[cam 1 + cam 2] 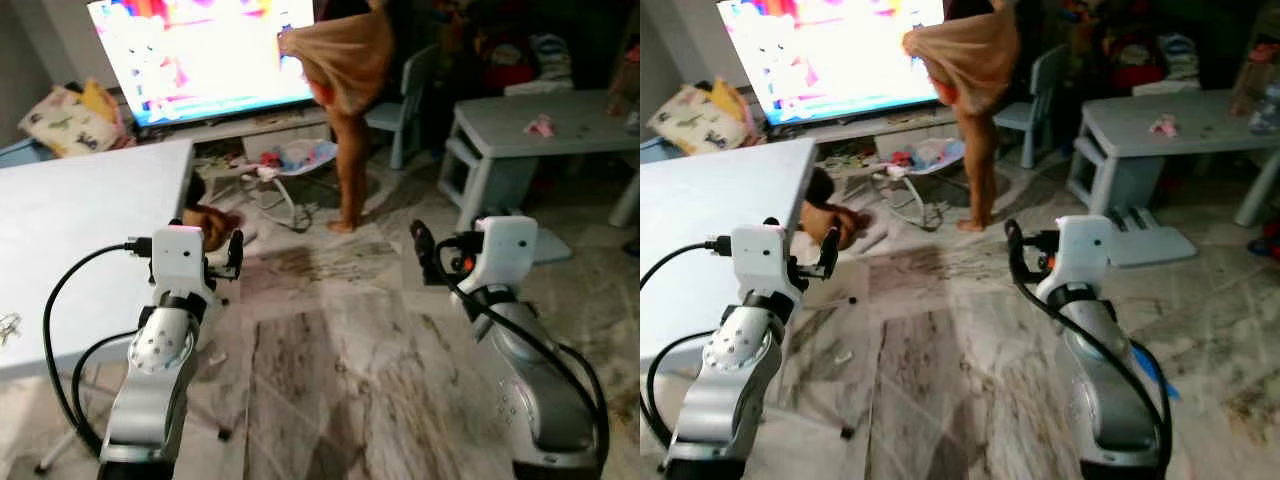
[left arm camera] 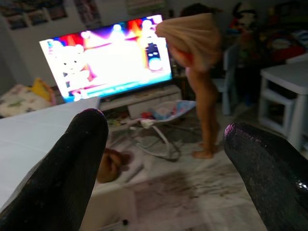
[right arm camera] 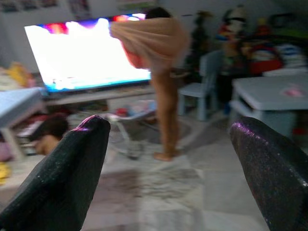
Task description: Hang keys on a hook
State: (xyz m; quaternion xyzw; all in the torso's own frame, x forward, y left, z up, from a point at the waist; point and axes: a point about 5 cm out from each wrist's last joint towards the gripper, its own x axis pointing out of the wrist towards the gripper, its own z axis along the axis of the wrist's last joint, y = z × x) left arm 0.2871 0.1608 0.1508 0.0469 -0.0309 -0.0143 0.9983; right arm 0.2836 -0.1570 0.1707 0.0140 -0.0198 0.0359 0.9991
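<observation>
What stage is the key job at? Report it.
Nothing looks done. The keys lie at the near left edge of the white table, untouched. The left hand and right hand are both open and empty, held out over the marble floor. Picking up the keys and hanging them is left; I cannot make out a hook.

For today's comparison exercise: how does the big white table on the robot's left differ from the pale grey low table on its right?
The big white table sits close beside the left gripper; the pale grey low table stands farther off, across the room. The white table holds small keys near its edge; the grey one holds a small pink item. Both have flat, pale tops.
</observation>
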